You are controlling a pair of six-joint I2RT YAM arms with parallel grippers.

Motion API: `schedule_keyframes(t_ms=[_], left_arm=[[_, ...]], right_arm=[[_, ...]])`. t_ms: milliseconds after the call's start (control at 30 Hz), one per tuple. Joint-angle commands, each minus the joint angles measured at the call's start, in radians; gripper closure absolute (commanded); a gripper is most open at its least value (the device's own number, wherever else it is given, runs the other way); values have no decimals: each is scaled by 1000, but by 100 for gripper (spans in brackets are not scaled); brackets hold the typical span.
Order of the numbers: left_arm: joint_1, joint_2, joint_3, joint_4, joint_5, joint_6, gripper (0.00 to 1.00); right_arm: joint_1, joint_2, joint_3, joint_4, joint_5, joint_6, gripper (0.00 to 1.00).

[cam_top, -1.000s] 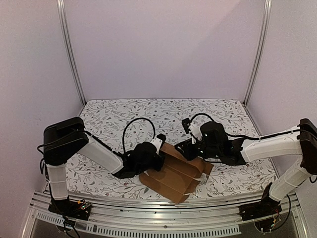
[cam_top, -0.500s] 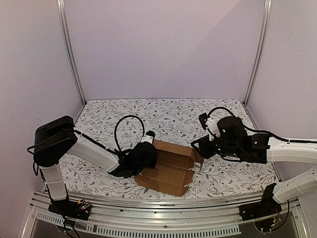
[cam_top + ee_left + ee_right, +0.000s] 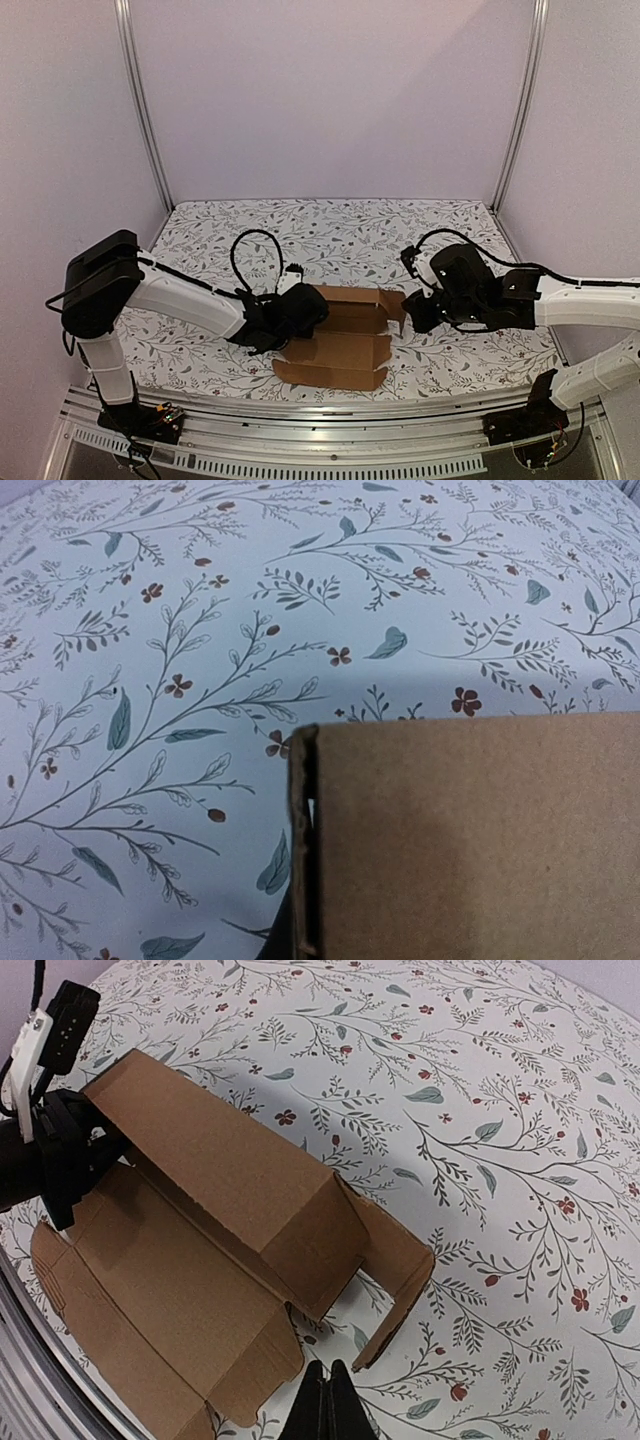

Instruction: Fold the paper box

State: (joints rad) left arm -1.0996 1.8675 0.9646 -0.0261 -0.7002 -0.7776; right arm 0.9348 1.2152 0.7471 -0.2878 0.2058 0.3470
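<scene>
Brown cardboard job, mid-fold. Finding the paper box [image 3: 340,340] near-centre on the floral table cover [image 3: 300,225], between the two arms. Showing a raised panel [image 3: 230,1180] bent over along the far side, flat panels with notched flaps lying toward the near edge, and an end flap [image 3: 400,1260] standing up at the right end.

Pinching the box's left end with the left gripper [image 3: 303,310], clamped on the raised panel's edge. Getting only card and cloth from its own wrist view, not showing fingers there. Hovering the right gripper [image 3: 416,317] just right of the end flap, fingertips [image 3: 322,1405] pressed together, gripping nothing, apparently not touching card.

Judging the step as folding that right end flap inward while anchoring the left end. Suggesting for doing it well:
- holding the left pinch firm, preventing any slide
- using the closed right fingertips as a blunt pusher, contacting low near the crease, not at the free tip
- pushing leftward, square to the flap, avoiding skewing the raised panel
- going slowly, expecting thin card to buckle off-crease under a fast shove
- watching the raised panel for springing open

Checking for markings and finding none. Seeing no print, logo or label on either card face. Making out nothing legible on the arms. Seeing only a leaf-and-flower pattern on the cloth.
</scene>
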Motion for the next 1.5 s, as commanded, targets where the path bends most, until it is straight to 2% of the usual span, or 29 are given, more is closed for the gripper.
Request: schedule_keyframes(t_ms=[0,200,600,900,1033,1167,1467], left_arm=[[-24,20,14,-118,31,-125,100],[-45,25,-4,-127,32,-188,100],[-79,32,-1,-135,34,-220,100],[-82,32,2,-123,56,-229,100],[-82,25,1,-114,68,-236,100],[-78,16,-14,-90,90,-242,100],[-35,-36,-76,9,169,-248,100]], right_arm=[[-5,45,33,1,12,16,100],[-4,101,43,70,33,36,100],[-5,233,64,165,89,62,100],[0,283,-3,338,-35,141,100],[10,300,-3,351,-41,155,100],[15,256,-18,337,-24,150,100],[30,32,-90,236,-77,98,100]])
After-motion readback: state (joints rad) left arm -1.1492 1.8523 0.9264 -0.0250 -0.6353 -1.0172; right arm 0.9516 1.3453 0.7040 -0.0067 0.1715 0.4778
